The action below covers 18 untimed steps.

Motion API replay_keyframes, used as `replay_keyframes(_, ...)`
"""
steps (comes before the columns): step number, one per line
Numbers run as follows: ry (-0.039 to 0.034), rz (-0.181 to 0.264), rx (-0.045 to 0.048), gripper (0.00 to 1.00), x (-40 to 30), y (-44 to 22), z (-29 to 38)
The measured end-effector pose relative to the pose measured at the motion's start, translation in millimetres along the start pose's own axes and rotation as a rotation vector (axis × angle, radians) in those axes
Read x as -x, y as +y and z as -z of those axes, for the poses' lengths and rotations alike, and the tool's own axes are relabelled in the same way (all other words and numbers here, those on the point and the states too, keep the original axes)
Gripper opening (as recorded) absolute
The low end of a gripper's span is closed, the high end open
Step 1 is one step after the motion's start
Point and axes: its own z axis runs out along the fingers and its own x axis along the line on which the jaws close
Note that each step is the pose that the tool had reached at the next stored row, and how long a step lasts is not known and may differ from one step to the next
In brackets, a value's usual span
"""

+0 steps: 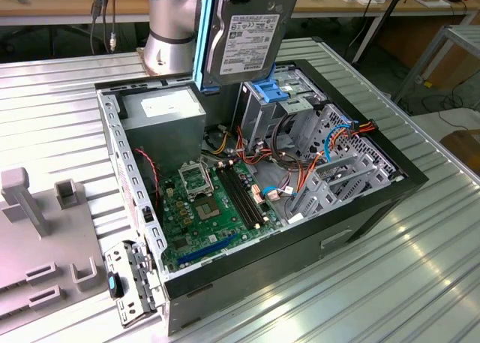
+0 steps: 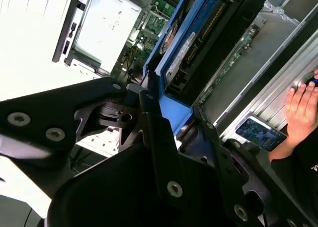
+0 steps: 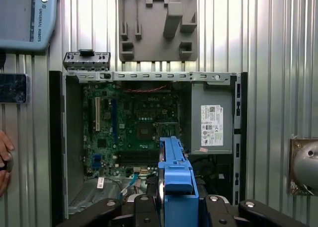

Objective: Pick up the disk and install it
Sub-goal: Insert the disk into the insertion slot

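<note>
One ribbed metal table under the open computer case, the disk hanging upright over the case's interior, label toward the exterior view, my gripper clamped tight on its blue edge, a person's hand near the case.
</note>
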Motion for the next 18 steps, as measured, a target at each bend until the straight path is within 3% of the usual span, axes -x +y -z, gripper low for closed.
replay_keyframes(4,-0.0017,0.000,-0.0001,0.37,-5.4,-16.3,-2.1)
replay_keyframes(12,-0.0017,0.008,-0.0008,0.37,-20.4,-20.8,-6.4)
replay_keyframes(14,-0.0018,0.008,-0.0008,0.37,-31.9,-20.8,-7.9)
replay_keyframes(16,-0.0018,0.008,-0.0008,0.37,-37.4,-20.9,-8.5)
replay_keyframes(18,-0.0020,0.008,-0.0009,0.37,-49.7,-20.9,-9.7)
